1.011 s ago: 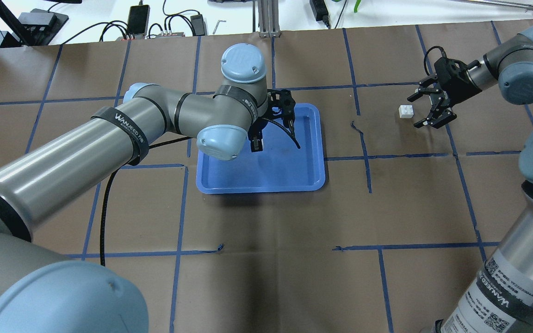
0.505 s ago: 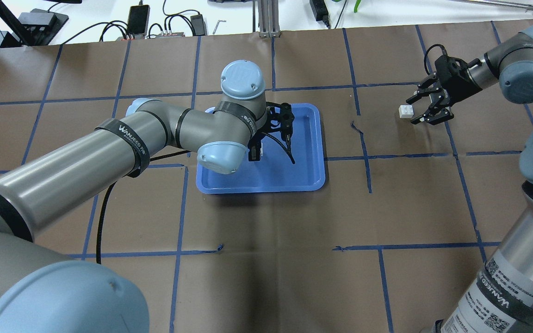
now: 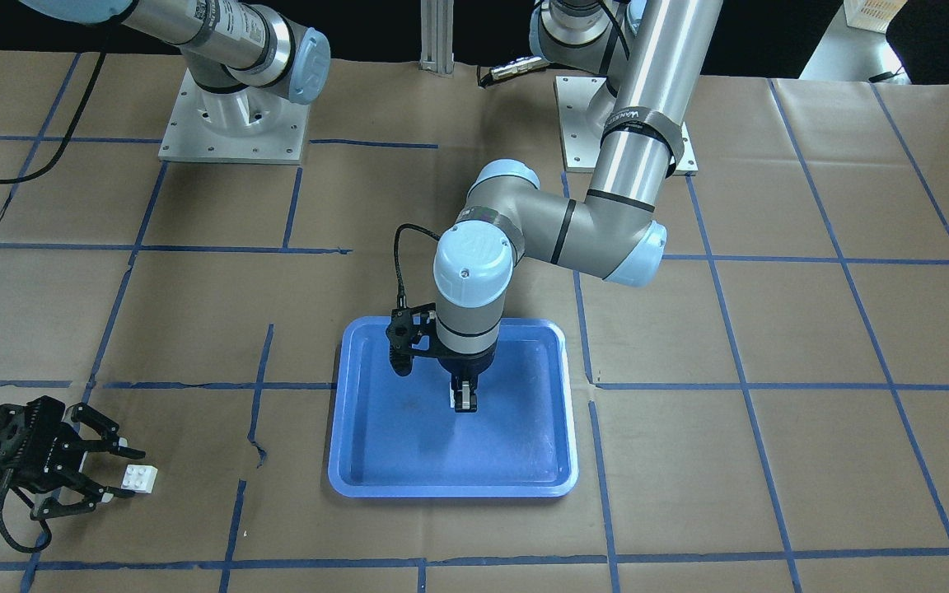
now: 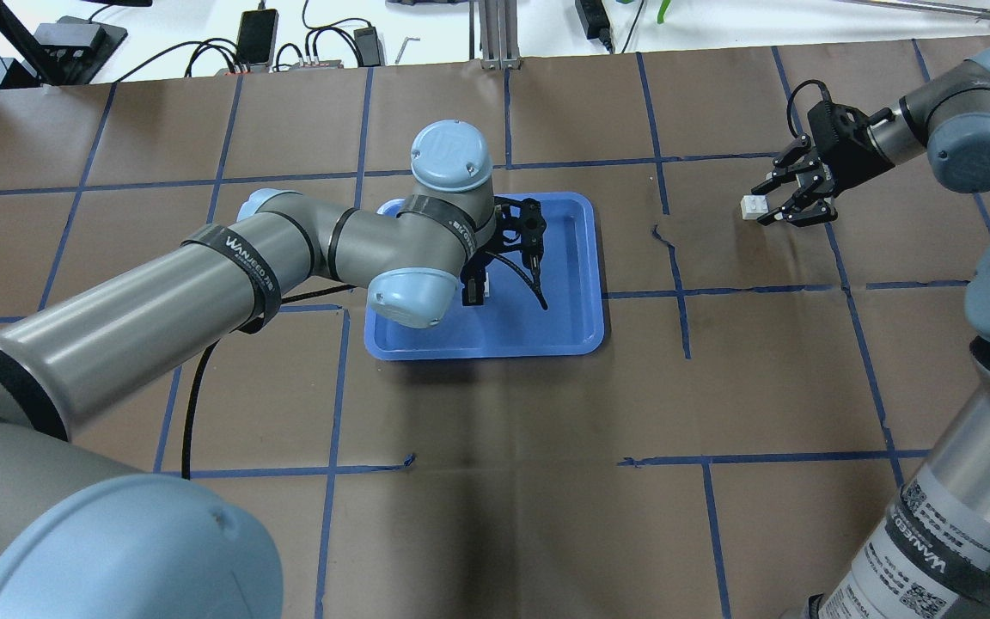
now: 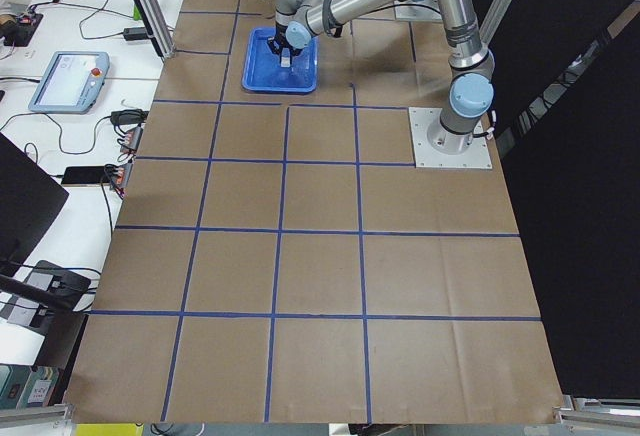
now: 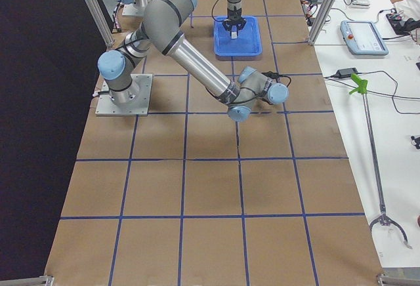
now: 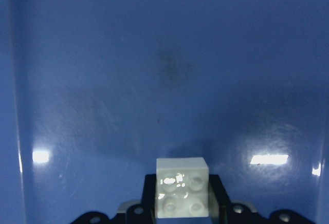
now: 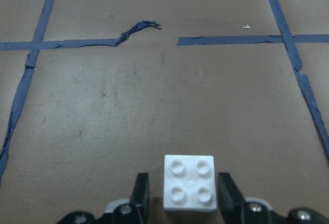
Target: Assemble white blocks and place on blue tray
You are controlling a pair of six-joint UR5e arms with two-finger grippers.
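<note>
Studded square brick (image 7: 182,187), glossy tray (image 7: 103,39) (smudged)

worktop: brown paper sheet (image 4: 495,516), blue tape grid (image 5: 320,316) | side: white bench (image 5: 85,146), grey flat-screen pendant (image 5: 68,81) | rear: black backdrop (image 5: 590,206)

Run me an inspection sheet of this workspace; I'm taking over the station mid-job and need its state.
Surface: brown paper gridded with blue tape; a torn strip is lifting.
Job's things: held white block over the blue tray; second white block on the paper, well off the tray.
Clutter: nothing seen.
Grippers: left gripper shut on the held white block; right gripper open, fingers flanking the second white block with gaps.
Cables: black cable trails from the left arm over the paper.
Surroundings: phone on the white bench; teach pendant.
</note>
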